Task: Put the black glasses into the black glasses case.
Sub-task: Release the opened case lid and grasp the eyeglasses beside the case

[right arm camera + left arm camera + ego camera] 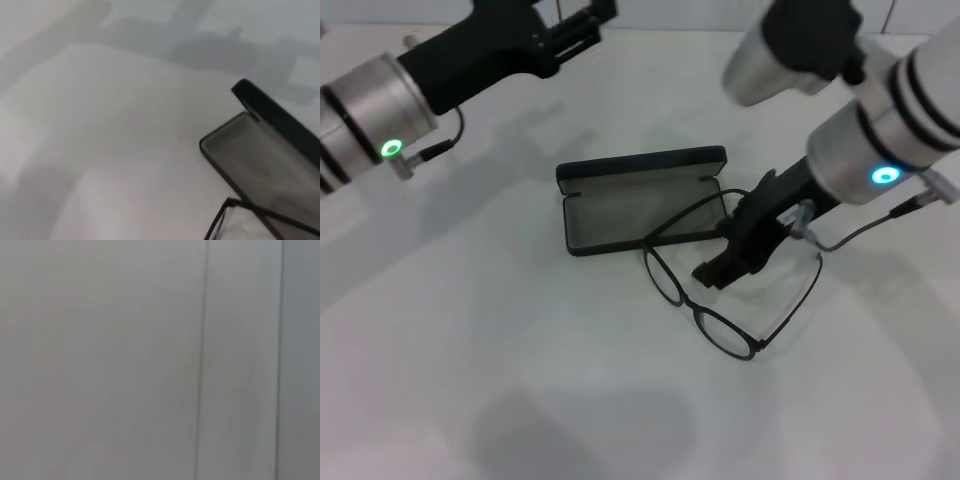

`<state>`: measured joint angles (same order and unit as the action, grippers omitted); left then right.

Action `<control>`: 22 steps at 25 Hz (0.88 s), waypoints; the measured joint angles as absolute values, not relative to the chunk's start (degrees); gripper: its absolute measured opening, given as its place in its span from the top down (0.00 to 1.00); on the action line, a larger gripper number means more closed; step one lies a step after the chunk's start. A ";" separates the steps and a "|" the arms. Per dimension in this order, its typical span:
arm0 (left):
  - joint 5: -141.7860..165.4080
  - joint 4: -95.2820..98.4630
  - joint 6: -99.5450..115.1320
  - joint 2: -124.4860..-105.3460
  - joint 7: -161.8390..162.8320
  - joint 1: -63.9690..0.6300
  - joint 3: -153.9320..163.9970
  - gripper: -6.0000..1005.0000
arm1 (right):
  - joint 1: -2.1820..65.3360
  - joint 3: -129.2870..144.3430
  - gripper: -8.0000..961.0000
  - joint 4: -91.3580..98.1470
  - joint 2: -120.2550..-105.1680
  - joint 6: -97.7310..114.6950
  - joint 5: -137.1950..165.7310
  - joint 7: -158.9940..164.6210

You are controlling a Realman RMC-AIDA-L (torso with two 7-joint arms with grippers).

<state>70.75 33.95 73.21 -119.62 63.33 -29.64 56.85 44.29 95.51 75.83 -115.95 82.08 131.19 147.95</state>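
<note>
The black glasses case (640, 205) lies open in the middle of the white table, lid raised at the back, grey lining showing. The black glasses (705, 310) sit just in front and to the right of it, temples unfolded, one temple reaching over the case's right end. My right gripper (718, 275) is low between the two temples, close behind the lens frame. The right wrist view shows the case (260, 165) and a corner of the glasses (235, 206). My left gripper (582, 30) hangs raised at the back left, open and holding nothing.
The white table (500, 380) spreads out to the front and left of the case. A cable loops off the right wrist (860, 232) beside the glasses. The left wrist view shows only a pale wall panel (150, 360).
</note>
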 joint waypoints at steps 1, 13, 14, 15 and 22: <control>70.21 33.57 73.21 -119.64 62.69 -29.44 56.83 0.37 | 44.46 96.46 0.31 75.81 -115.97 81.66 131.57 148.78; 58.67 26.28 72.73 -119.71 51.87 -26.61 56.77 0.36 | 45.51 102.03 0.34 73.88 -116.20 78.86 133.79 152.92; 58.16 25.47 72.75 -119.71 51.05 -26.61 56.77 0.36 | 45.78 102.06 0.34 73.74 -116.20 78.84 133.87 153.35; 57.94 24.92 72.80 -119.70 50.50 -26.63 56.77 0.36 | 46.08 102.07 0.34 73.61 -116.19 78.89 133.91 153.75; 57.75 23.51 73.15 -119.83 48.92 -26.81 57.13 0.36 | 49.36 104.98 0.34 71.65 -116.19 78.92 134.35 157.14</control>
